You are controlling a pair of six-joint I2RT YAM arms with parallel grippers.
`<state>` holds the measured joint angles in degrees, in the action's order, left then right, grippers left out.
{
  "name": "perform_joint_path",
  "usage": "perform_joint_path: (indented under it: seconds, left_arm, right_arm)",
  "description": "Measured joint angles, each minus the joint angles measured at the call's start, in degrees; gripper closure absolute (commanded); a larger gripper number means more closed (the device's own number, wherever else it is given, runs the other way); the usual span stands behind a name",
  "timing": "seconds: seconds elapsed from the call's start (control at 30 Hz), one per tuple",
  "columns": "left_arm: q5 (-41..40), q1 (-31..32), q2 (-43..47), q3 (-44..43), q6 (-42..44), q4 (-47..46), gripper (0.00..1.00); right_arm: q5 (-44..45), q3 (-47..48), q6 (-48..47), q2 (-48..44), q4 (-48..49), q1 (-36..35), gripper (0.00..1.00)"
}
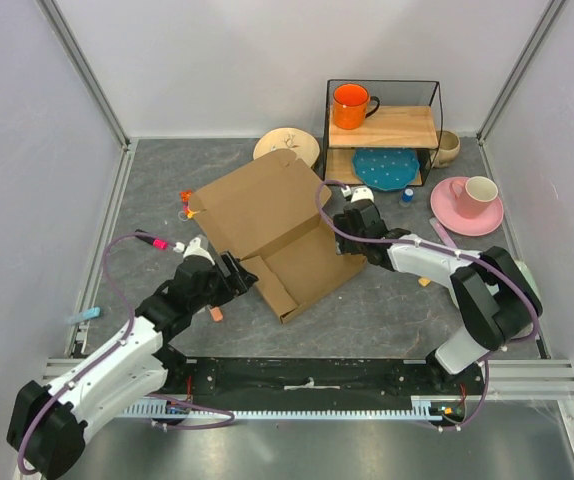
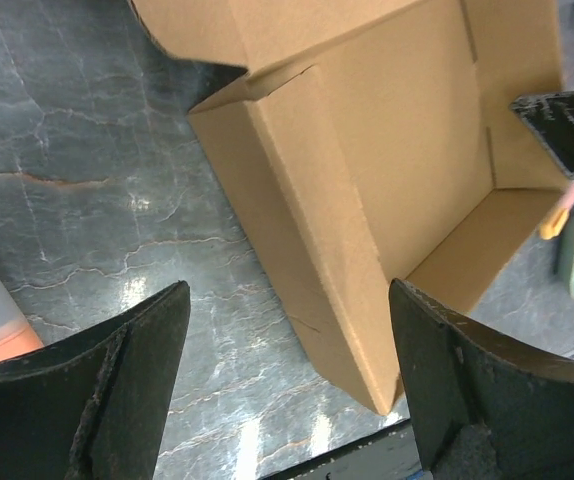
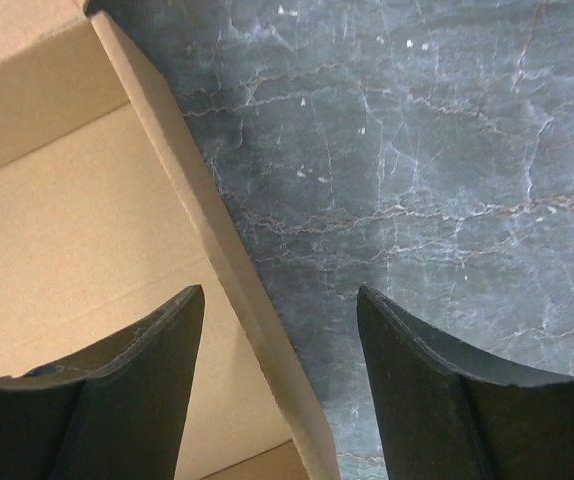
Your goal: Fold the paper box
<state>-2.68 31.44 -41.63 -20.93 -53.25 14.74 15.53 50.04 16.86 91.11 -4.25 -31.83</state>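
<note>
The plain brown cardboard box sits partly folded in the middle of the grey marbled surface, between the two arms, with its large lid flap raised on the far-left side. The left hand is spread wide over the box's near side wall and grips nothing. The right hand is also spread, straddling the box's right wall without pinching it, one finger over the inside and one over the surface.

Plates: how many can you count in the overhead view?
3: cream plate behind the paper box, teal plate on the shelf's lower board, pink plate under a cup at right. Others may be hidden.
</note>
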Motion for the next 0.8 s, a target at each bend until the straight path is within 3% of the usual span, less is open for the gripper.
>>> perform_joint_path:
  seconds: [0.13,0.33,0.53,0.8]
  left_arm:
    - [-0.22,1.03,-4.20,-0.15,0.02,-0.37,0.14]
    - [-0.61,1.16,-9.29,-2.12,0.09,-1.62,0.18]
    - [-1.77,1.16,-14.16,-4.72,0.68,-2.32,0.18]
    - [-3.93,1.16,-21.75,-10.58,3.26,-2.93,0.18]
  right_arm:
    - [0.02,-2.10,-0.22,0.04,2.27,-0.33,0.55]
    - [0.81,-4.24,0.81,0.02,5.33,-0.68,0.70]
    - [3.32,-8.22,4.13,-3.04,7.48,-3.50,0.81]
    - [7.63,-13.70,9.03,-7.80,8.02,-9.35,0.85]
